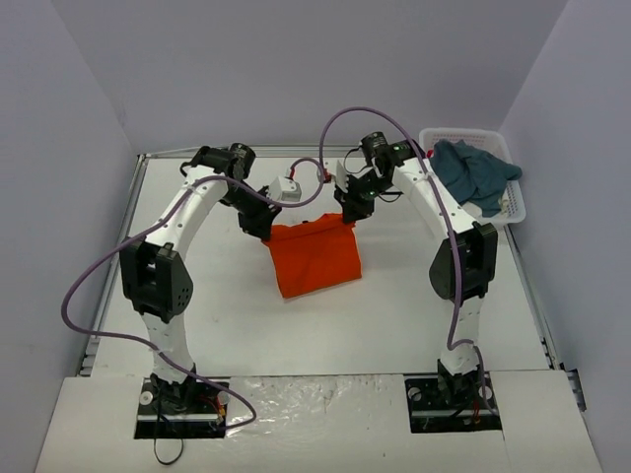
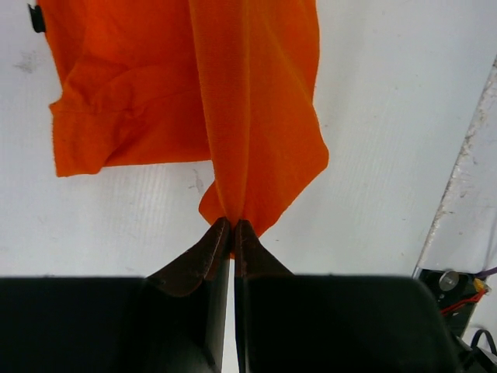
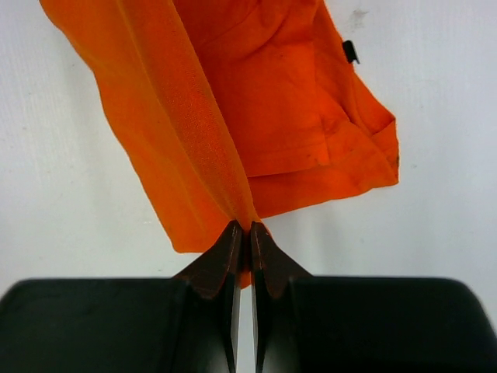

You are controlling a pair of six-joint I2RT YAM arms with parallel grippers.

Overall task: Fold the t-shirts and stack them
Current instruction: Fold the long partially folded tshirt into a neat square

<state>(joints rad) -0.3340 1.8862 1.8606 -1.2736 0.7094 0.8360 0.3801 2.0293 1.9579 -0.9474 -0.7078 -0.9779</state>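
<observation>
**Risk of a slipped corner while the orange shirt [image 1: 314, 258] is hanging between two tools**

The left tool [image 2: 232, 225] is clamping shut on one upper corner of the orange shirt, and the right tool [image 3: 242, 228] is doing the same on the other corner. Each pair of jaws is pressing almost together, with only a thin gather of cloth between the tips. The shirt is stretching between them above the middle of the surface [image 1: 394, 315], and its lower part seems to be lying on the surface. The blue shirt [image 1: 475, 172] is waiting in the white basket [image 1: 517, 202] at the far right corner.

The grips are biting very little fabric (just the edge, by the look of both wrist views), so the main danger is a corner sliding free. Pulling the tools apart, or moving one faster than the other, would likely cause that. An uneven sweep could also be twisting the cloth and leaving a skewed fold. A sleeve is bunching underneath in both wrist views, and laying the shirt down over it would probably be trapping a lump in the fold.
</observation>
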